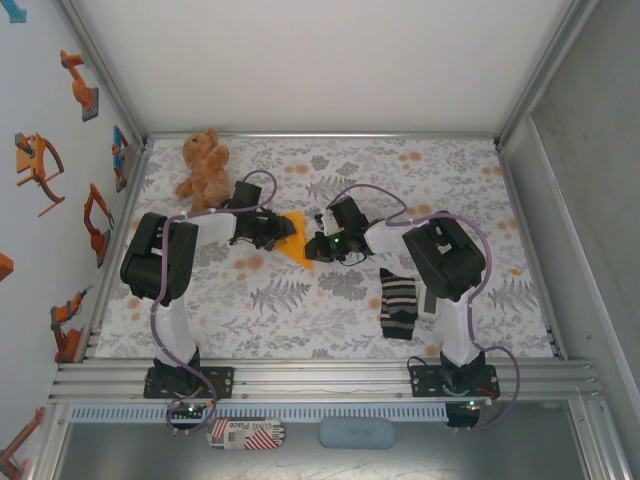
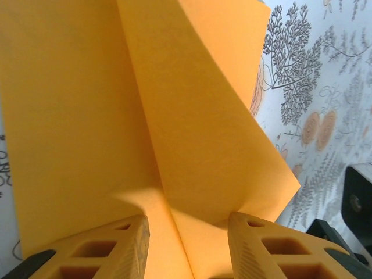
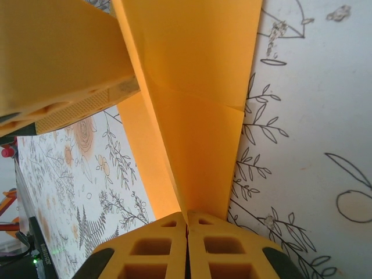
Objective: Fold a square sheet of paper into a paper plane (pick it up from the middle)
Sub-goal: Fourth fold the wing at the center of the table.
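The right gripper (image 3: 187, 216) is pinching the partly folded orange paper plane (image 1: 297, 240) between its 2 closed fingers at the middle of the floral table (image 1: 450, 180). The left gripper (image 2: 186, 224) is facing it with its 2 fingers standing apart, the paper's crease running between them.

Overhead, plus wrist close-ups sharing paper (image 2: 87, 116)

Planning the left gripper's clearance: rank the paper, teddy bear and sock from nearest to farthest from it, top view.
1. paper: right at the left gripper, mid-table.
2. teddy bear: far-left corner.
3. sock: near-right side.
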### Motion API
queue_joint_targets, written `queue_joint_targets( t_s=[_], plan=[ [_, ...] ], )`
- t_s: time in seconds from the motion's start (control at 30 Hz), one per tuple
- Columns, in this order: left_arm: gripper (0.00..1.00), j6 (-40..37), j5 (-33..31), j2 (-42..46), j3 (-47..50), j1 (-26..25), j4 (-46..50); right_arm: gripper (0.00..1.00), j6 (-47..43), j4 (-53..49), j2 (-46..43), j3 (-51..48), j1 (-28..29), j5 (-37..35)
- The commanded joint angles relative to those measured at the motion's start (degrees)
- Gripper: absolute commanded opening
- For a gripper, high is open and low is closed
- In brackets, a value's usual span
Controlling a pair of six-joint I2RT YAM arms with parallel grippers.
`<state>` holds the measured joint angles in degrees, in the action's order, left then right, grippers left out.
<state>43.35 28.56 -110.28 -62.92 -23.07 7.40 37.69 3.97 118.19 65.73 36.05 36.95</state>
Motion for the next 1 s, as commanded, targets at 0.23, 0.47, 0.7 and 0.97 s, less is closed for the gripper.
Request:
queue_joint_targets(
  t_s=[0.23, 0.47, 0.7, 0.97],
  plan=[
    [0.43, -3.86, -8.87, -5.39, -4.65, -1.70, 16.50, 0.14, -0.76, -1.22, 1.52, -2.36, -0.11, -2.45],
    [0.44, -4.65, -13.14, -7.70, -6.50, -2.27, 21.97, 0.16, 0.60, -0.17, 1.52, -1.33, -0.28, -1.97],
    [0.46, -4.81, -14.54, -9.25, -7.53, -2.62, 24.03, 0.16, 1.27, -1.92, 2.55, -1.28, -0.28, -2.75],
    [0.48, -4.99, -14.77, -9.47, -8.27, -2.62, 24.86, 0.10, 1.25, -3.76, 3.63, -1.26, -0.29, -3.20]
  ],
)
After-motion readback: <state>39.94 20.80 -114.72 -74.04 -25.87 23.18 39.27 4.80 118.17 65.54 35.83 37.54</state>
